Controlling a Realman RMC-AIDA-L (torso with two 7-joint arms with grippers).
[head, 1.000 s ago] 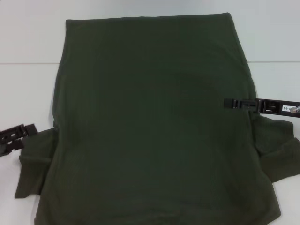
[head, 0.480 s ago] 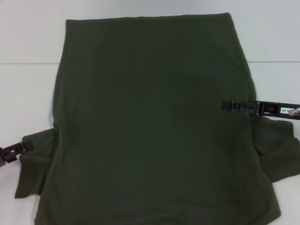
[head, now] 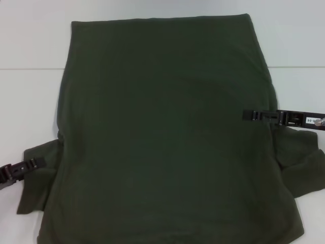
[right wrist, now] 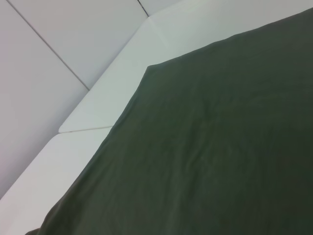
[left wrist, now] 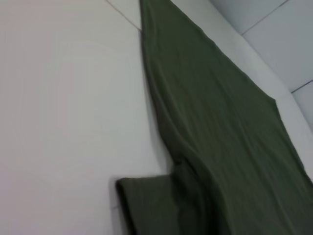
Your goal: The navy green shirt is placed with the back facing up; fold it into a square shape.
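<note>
The navy green shirt (head: pixel 162 132) lies flat on the white table with its plain back up, its hem at the far side. Its short sleeves stick out near me, the left sleeve (head: pixel 36 190) and the right sleeve (head: pixel 303 162). My left gripper (head: pixel 36 163) reaches in low from the left and its tip lies over the top of the left sleeve. My right gripper (head: pixel 247 115) comes in level from the right, its tip over the shirt's right edge just above the right sleeve. The left wrist view shows the shirt's (left wrist: pixel 220 137) side edge and the sleeve (left wrist: pixel 146 205). In the right wrist view the shirt's cloth (right wrist: pixel 220 147) and the white table appear.
The white table (head: pixel 30 101) shows bare on both sides of the shirt and beyond its hem. A seam between table panels (head: pixel 25 68) runs across behind the cloth. The table's far edge and the white panels beyond it appear in the right wrist view.
My left gripper has dropped lower and slid right, from beside the left sleeve onto its upper part. The right gripper has hardly moved and stays at the shirt's right edge.
</note>
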